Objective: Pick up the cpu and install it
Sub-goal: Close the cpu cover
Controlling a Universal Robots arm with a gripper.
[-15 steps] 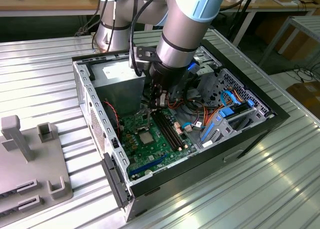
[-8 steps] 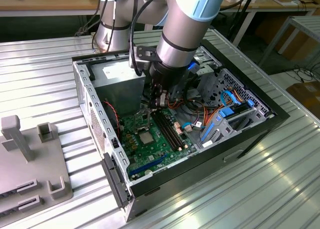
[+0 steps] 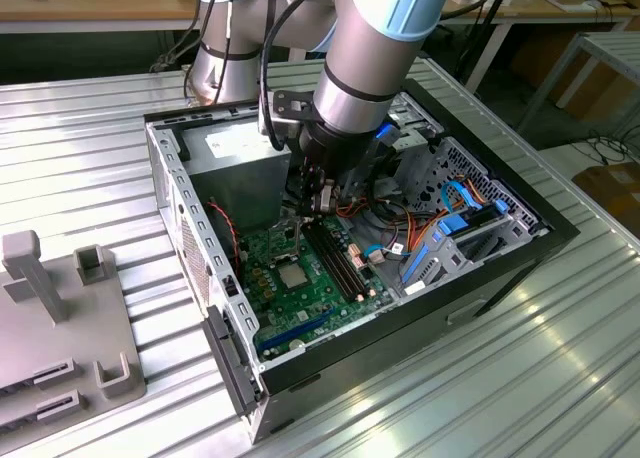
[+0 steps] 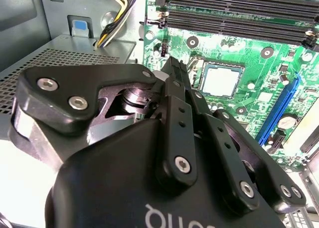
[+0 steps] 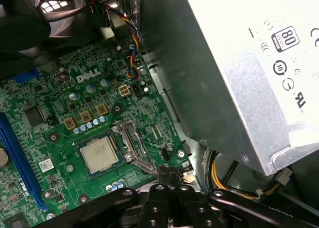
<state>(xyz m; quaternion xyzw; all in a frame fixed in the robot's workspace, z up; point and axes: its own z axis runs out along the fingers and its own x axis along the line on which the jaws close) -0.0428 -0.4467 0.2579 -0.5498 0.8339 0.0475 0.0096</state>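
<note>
Inside the open case (image 3: 400, 308) on the ribbed counter (image 3: 560, 378), in the exterior view, the cpu (image 3: 293, 275) lay seated on the motherboard (image 3: 300, 308), below the pincer (image 3: 322, 200). In the second wrist view the pincer's fingers (image 4: 175, 83) were closed together, empty, beside the cpu (image 4: 221, 81). In the first wrist view the cpu (image 5: 98, 155) appeared thin, light and fragile, judged best gripped by its edges.

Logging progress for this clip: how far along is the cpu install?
Placement looks done: the cpu lies flat in its socket on the motherboard. The gripper, fingers together and holding nothing, is at the socket lever beside it. The socket's metal frame is not over the chip, so latching looks unfinished.
</note>
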